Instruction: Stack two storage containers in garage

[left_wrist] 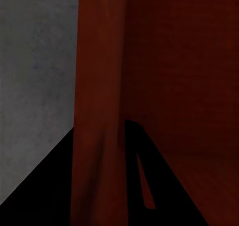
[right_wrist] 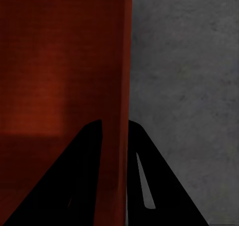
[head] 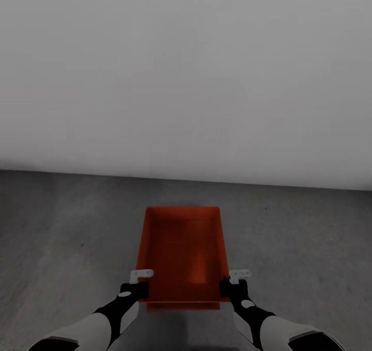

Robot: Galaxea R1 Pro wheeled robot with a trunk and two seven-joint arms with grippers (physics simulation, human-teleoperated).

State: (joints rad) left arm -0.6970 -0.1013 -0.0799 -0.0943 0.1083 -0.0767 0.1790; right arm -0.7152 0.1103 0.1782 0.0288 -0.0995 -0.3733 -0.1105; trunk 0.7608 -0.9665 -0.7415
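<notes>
One orange-red storage container [head: 182, 253], open-topped and empty, lies lengthwise in front of me over the dark grey floor [head: 62, 227] of the garage. My left gripper [head: 138, 285] is shut on its left side wall near the close corner. In the left wrist view that thin wall [left_wrist: 97, 86] runs between the dark fingers of the left gripper [left_wrist: 102, 176]. My right gripper [head: 230, 285] is shut on the right side wall [right_wrist: 117, 86], which passes between the fingers of the right gripper [right_wrist: 115, 171]. Whether the container rests on the floor or hangs above it is unclear.
A plain white wall [head: 186, 72] stands straight ahead, meeting the floor a short way beyond the container's far end. Bare grey floor stretches to both sides.
</notes>
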